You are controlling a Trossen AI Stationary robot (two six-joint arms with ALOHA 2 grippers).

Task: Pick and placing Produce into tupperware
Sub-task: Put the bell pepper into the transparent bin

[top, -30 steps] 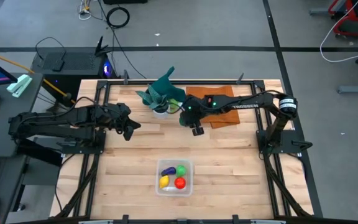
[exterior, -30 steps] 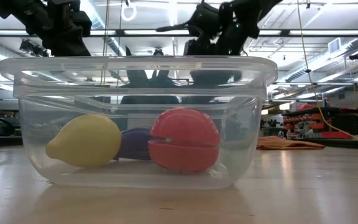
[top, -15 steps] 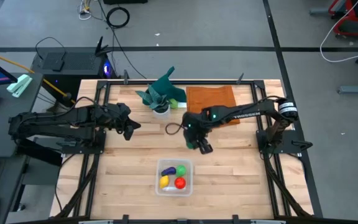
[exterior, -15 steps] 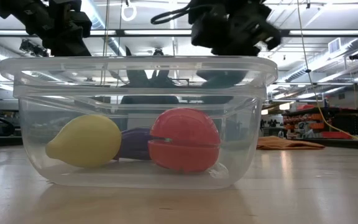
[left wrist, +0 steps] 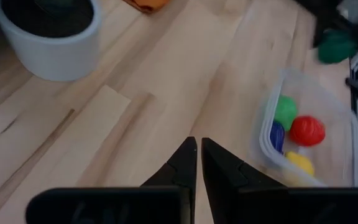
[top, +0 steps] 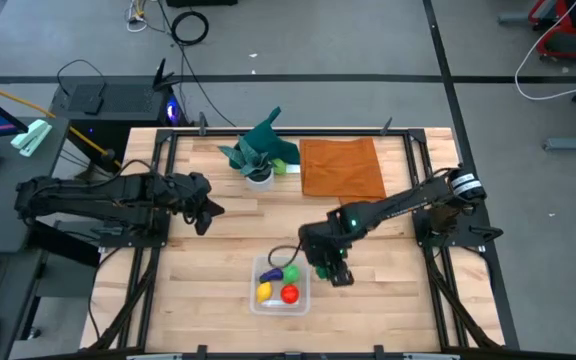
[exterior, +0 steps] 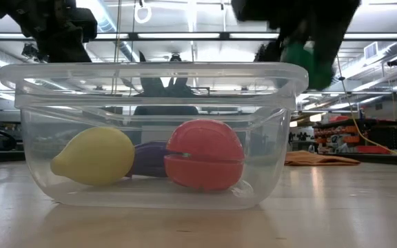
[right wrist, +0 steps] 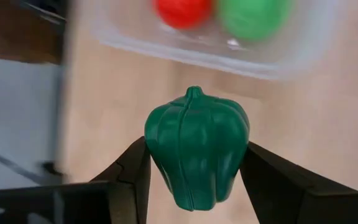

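Observation:
The tupperware (top: 281,283), a clear low box, rests by its base near the table's near edge. It holds the yellow (top: 265,292), red (top: 289,293), light green (top: 290,272) and purple (top: 271,274) produce. My right gripper (top: 333,270) hovers just right of the box, shut on the dark green pepper (right wrist: 196,146), which shows above the box's rim in the low view (exterior: 309,63). My left gripper (top: 206,215) waits shut over the table's left half (left wrist: 198,144). My right gripper pinches the dark green pepper between its two fingers (right wrist: 132,165), one on each of its opposite sides (right wrist: 157,149). The pepper's stem end (right wrist: 194,93) points away from the wrist. The pepper is lifted clear of the table, beside the tupperware's right wall (exterior: 284,103).
A teal-leaved plant in a white pot (top: 258,160) and an orange-brown cloth (top: 341,167) lie at the far side. A dark cable loop (top: 283,255) hangs by the box's far edge. Bare wood (top: 208,270) lies left of the box and near the right edge.
My right gripper has travelled from beside the plant at the far side toward the near edge, carrying the dark green pepper, and now stands at the tupperware's right side. It has stayed shut on the pepper. The left arm has shifted slightly toward the near edge.

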